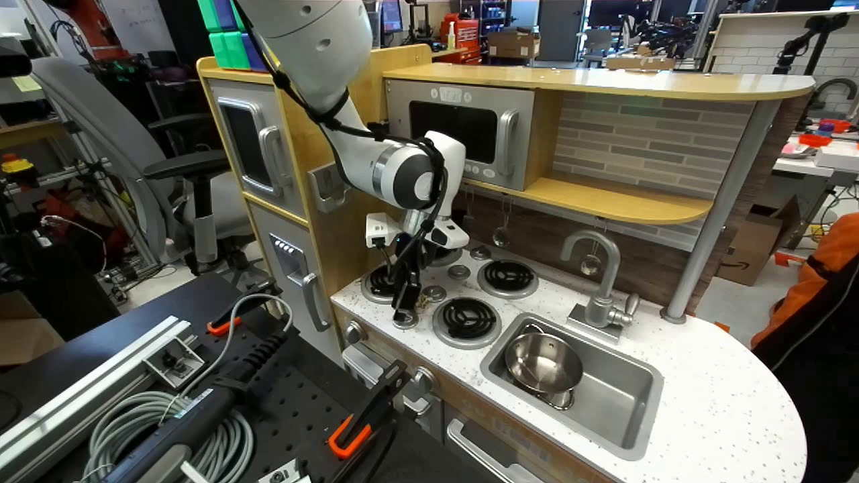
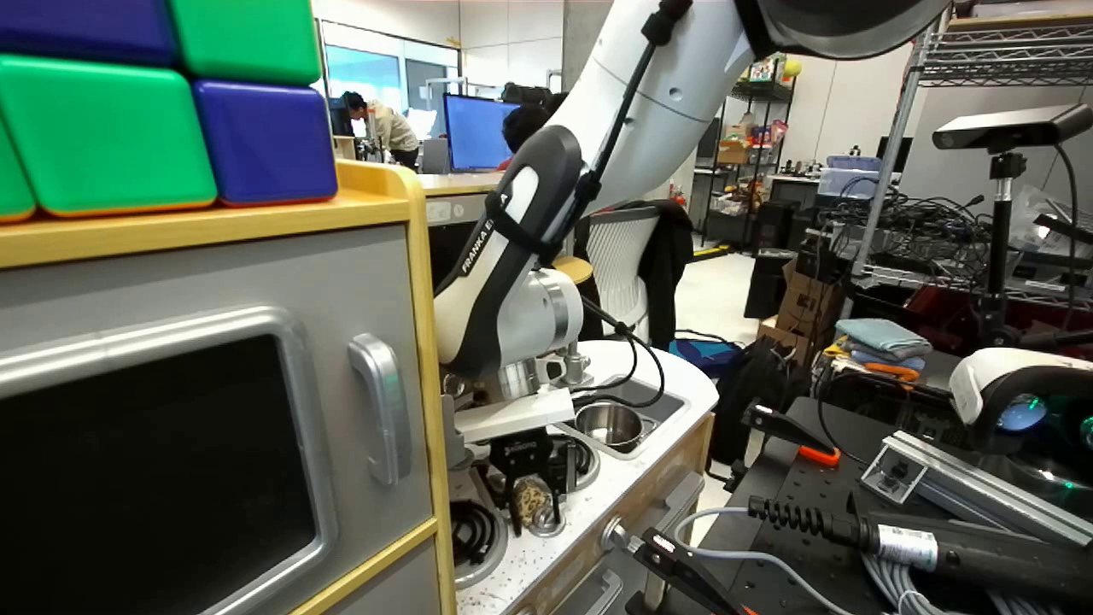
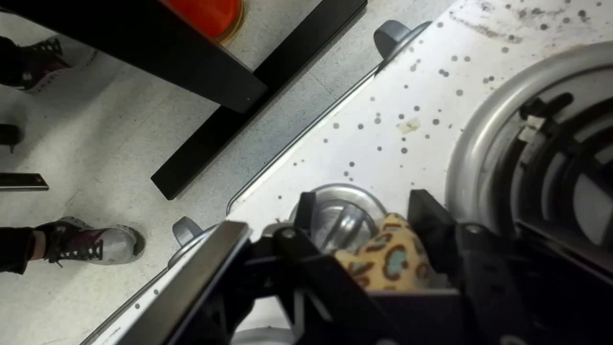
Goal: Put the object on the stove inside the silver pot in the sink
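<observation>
Jaws stand apart astride the spotted object (image 3: 392, 258), one at its 9 o'clock and one at its 3 o'clock in the wrist view. A gap shows toward 9; toward 3 it sits close to the jaw, perhaps touching. It appears to rest on the stove (image 3: 373, 153), with a knob (image 3: 349, 227) just beside it at 10 o'clock. Its long axis I cannot tell, since its lower end is hidden. Next, I judge, is closing across it, with the 9 o'clock jaw having more gap to take up. The pot (image 1: 547, 365) sits in the sink (image 1: 617, 402), at about 4 o'clock from the jaws in an exterior view, so the carry should go that way.
</observation>
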Motion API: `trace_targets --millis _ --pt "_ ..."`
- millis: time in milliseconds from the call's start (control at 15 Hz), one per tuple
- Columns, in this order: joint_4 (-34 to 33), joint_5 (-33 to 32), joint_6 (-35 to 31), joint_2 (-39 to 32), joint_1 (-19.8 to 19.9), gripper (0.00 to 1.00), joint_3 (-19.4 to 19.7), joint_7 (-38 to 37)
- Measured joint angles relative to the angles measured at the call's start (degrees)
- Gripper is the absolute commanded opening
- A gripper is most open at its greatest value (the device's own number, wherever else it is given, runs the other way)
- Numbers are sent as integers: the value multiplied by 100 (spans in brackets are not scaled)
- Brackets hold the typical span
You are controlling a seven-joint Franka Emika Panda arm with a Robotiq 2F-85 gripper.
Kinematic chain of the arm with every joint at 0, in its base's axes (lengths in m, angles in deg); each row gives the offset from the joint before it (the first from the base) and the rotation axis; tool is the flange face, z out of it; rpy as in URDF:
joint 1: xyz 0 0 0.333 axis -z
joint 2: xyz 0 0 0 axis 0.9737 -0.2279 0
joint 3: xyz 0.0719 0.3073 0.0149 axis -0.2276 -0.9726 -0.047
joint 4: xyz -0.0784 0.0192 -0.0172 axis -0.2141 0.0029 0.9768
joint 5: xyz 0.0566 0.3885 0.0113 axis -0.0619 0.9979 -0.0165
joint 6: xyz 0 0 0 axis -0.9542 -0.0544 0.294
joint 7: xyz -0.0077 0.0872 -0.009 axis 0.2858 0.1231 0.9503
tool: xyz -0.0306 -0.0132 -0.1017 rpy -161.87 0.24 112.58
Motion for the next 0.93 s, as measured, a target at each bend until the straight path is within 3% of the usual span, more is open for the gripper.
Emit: trace_targets --millis 67,267,600,800,933 --pt "17 -29 -4 26 -3 12 0 29" --pt "357 -152 -257 250 -30 1 2 248" --pt "1233 -199 -1405 898 -54 1 35 609" --pt "1372 -199 -2120 1178 -46 1 281 620" --pt "1319 -184 -2248 1241 11 1 506 528"
